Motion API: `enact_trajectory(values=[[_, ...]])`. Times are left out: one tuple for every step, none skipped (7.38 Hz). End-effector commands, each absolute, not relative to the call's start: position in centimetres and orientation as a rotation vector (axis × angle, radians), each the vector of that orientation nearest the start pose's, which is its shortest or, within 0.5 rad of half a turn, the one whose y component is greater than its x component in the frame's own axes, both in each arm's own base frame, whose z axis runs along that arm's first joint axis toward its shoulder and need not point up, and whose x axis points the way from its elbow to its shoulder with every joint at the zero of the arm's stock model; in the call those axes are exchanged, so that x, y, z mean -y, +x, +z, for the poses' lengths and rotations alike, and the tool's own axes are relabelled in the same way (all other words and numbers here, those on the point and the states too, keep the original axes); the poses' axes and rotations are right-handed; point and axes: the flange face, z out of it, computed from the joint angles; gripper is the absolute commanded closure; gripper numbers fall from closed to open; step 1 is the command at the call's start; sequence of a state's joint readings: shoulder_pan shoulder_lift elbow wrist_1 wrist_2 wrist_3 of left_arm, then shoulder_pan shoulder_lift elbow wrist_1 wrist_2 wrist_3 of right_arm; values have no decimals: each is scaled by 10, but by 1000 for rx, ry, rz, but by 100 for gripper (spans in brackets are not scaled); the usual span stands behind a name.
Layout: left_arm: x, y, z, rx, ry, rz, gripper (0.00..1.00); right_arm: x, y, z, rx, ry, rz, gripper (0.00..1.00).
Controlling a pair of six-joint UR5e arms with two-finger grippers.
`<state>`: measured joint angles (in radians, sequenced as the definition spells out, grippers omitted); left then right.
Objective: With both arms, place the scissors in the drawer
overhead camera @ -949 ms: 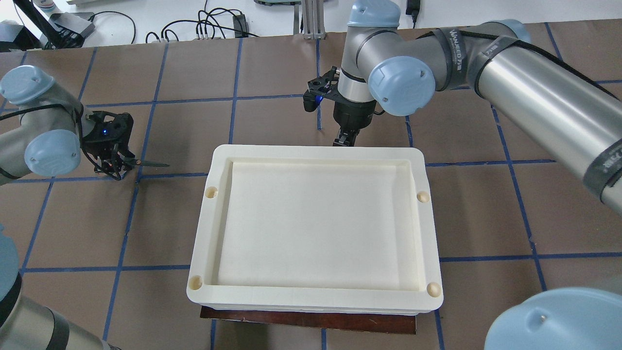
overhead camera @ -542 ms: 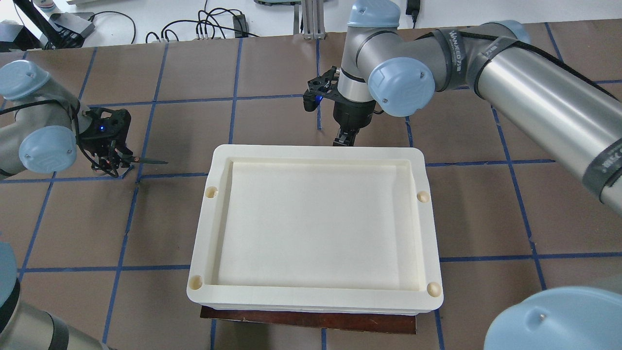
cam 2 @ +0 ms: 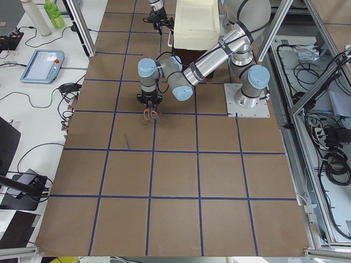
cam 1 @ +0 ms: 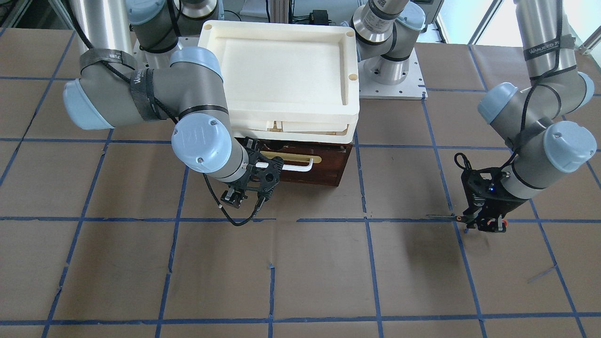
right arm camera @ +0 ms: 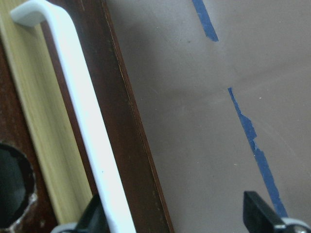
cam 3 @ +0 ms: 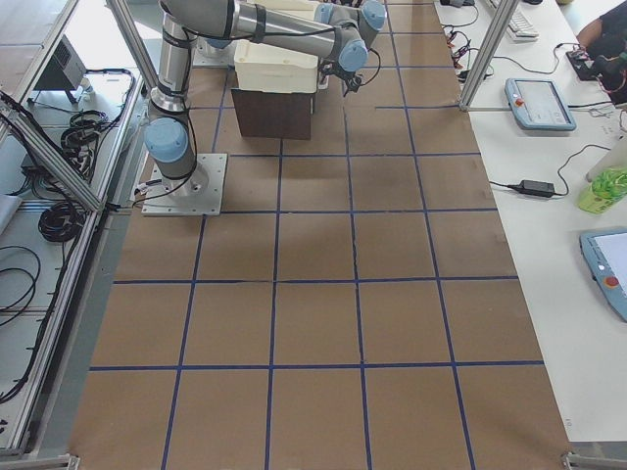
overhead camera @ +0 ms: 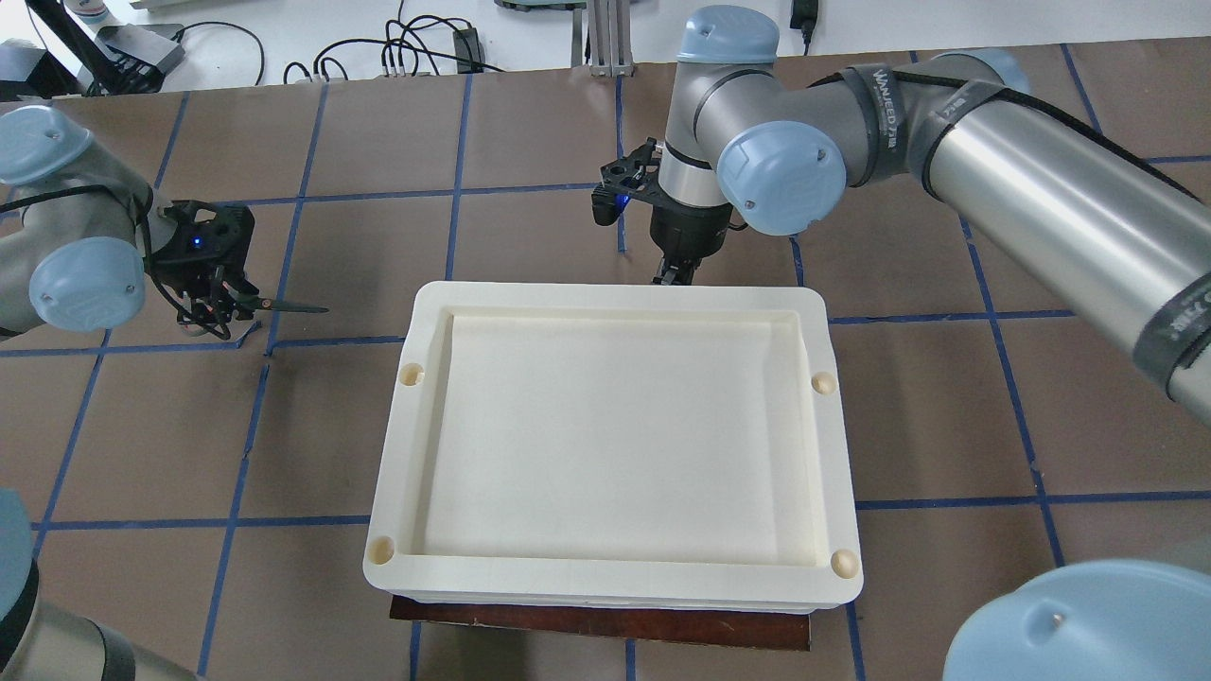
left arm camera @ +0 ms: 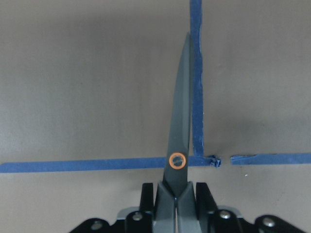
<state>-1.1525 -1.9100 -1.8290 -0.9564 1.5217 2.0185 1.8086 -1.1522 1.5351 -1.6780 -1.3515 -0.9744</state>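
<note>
At the right edge of the front view, the left gripper (cam 1: 483, 224) clamps the scissors (cam 1: 450, 217). Left of centre, the right gripper (cam 1: 274, 165) meets the drawer (cam 1: 328, 171). Overhead, the scissors have crept slightly up-frame, probably lifting. In the right wrist view, the jaws stand apart around the white handle (right arm camera: 82, 107), and the drawer seems unopened.

Built of silver-grey tubes in both left arm (overhead camera: 99, 203) and right arm (overhead camera: 1041, 189), capped at each joint in pale blue. Strapped in black with white lettering right of the tray (overhead camera: 605, 295). Trailed by black cables. Fitted with black left gripper (overhead camera: 219, 305) and right gripper (overhead camera: 671, 275), blue-lit
</note>
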Motion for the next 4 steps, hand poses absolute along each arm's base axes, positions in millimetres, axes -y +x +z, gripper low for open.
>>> enact_trajectory(values=[[579,98,269,2176,-2244,79,84,558,294,285,-2366,-1599,209,0],[578,94,273,2175,-2250,80,84,561,292,284,-2386,-1620,202,0],[579,89,277,2169,-2265,85,84,563,291,283,-2391,-1618,204,0],[579,82,280,2180,-2256,87,84,566,292,279,-2393,-1620,201,0]])
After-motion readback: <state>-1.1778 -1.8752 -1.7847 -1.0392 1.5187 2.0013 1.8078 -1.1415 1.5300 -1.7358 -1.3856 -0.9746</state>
